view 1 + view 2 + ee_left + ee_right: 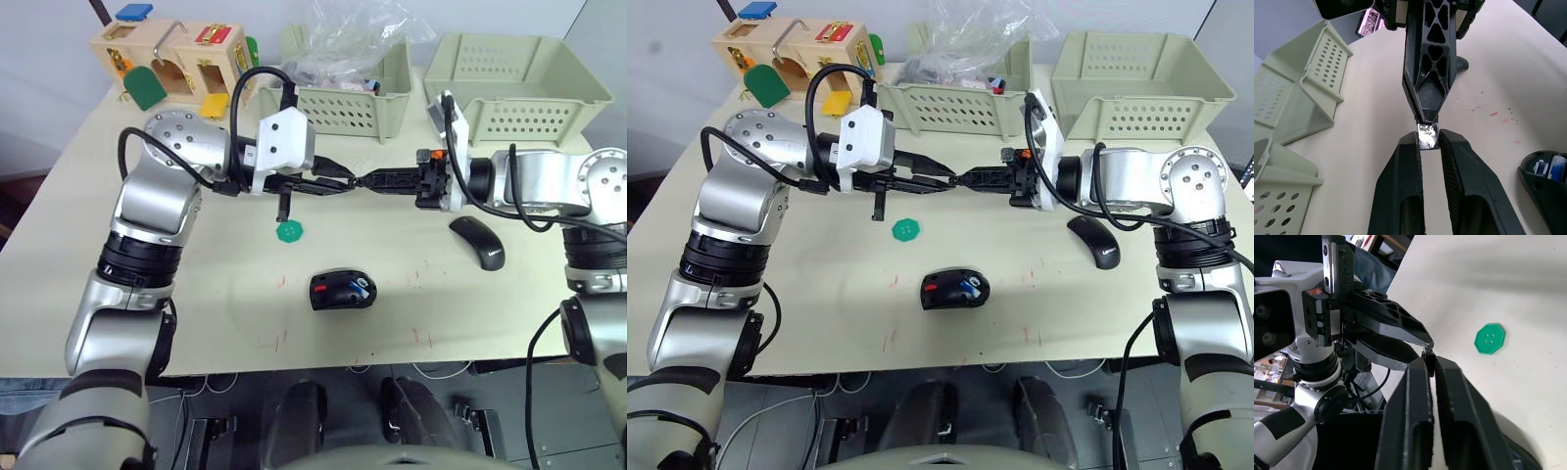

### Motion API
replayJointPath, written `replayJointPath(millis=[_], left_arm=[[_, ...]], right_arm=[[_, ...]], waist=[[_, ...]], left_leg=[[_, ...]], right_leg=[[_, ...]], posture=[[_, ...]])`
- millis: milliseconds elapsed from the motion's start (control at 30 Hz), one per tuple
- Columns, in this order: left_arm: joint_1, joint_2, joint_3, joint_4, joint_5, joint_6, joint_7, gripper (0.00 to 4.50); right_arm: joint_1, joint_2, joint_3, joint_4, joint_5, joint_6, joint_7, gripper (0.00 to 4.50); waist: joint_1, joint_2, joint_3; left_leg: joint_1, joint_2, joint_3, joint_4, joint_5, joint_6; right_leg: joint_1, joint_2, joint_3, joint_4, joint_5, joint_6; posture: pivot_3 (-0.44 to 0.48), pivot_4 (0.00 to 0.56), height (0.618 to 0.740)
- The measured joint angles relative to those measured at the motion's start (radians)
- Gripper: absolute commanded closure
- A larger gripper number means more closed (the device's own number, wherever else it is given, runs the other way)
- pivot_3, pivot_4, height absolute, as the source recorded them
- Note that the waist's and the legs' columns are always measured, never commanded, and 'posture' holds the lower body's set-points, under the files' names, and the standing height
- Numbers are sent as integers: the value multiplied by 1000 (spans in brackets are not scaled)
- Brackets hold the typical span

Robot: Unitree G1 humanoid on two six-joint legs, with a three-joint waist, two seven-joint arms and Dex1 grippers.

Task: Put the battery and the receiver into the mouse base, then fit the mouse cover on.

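Two claws meet tip to tip above the table's middle, left claw point(345, 183) and right claw point(377, 181) both pinching the tiny silvery receiver point(1427, 135), apparently handing it over before the mouse base point(342, 290) near the front edge gets it.

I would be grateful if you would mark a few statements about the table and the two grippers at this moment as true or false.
1. The battery lies in the mouse base. True.
2. The mouse cover is fitted on the base. False: it lies apart on the table, on the robot's right.
3. The left gripper and right gripper meet tip to tip over a small silvery piece. True.
4. The green disc sits inside a basket. False: it lies on the table.
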Motion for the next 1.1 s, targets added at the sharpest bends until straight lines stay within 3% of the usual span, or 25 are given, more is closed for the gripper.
replayJointPath(millis=[367,467,500,633,667,733,933,967,1100], left_arm=[[0,0,2,-3,-10,22,0,4454],[14,2,20,-18,-59,121,0,2894],[18,2,22,-20,-63,130,0,2748],[54,8,46,-60,-121,275,38,1238],[56,10,49,-63,-124,283,40,1081],[105,41,86,-120,-183,383,57,178],[213,78,130,-210,-245,454,77,72],[295,91,136,-244,-254,452,80,72],[410,99,126,-282,-242,411,78,72]], right_arm=[[1,0,0,-4,0,-1,0,4420],[1,-3,1,-28,0,0,2,4500],[1,-3,2,-32,0,0,2,4500],[1,-42,3,-50,1,6,12,4500],[1,-45,3,-51,1,6,13,4500],[2,-106,13,-76,2,37,32,4500],[-15,-205,64,-97,2,100,84,4500],[-72,-263,108,-105,-5,158,108,4500],[-182,-312,160,-117,-50,242,160,4500]], waist=[[0,0,0],[-1,0,0],[-1,0,0],[0,0,0],[0,0,0],[-1,0,0],[-2,1,1],[-2,3,2],[-1,4,3]], left_leg=[[0,0,0,0,0,0],[0,0,0,0,0,0],[0,0,0,0,0,0],[0,0,0,0,0,0],[0,0,0,0,0,0],[0,1,0,0,0,0],[0,0,1,0,0,0],[0,0,1,0,0,0],[0,0,1,-1,0,0]], right_leg=[[0,0,0,0,0,0],[0,0,0,0,0,0],[0,0,0,0,0,0],[0,0,0,0,0,0],[0,0,0,0,0,0],[0,0,0,0,0,0],[-1,0,1,0,0,0],[-1,0,2,0,0,0],[-2,0,2,0,0,0]], posture=[[0,150,740],[0,150,740],[0,150,740],[0,150,740],[0,150,740],[0,150,740],[0,150,740],[0,150,740],[0,150,740]])
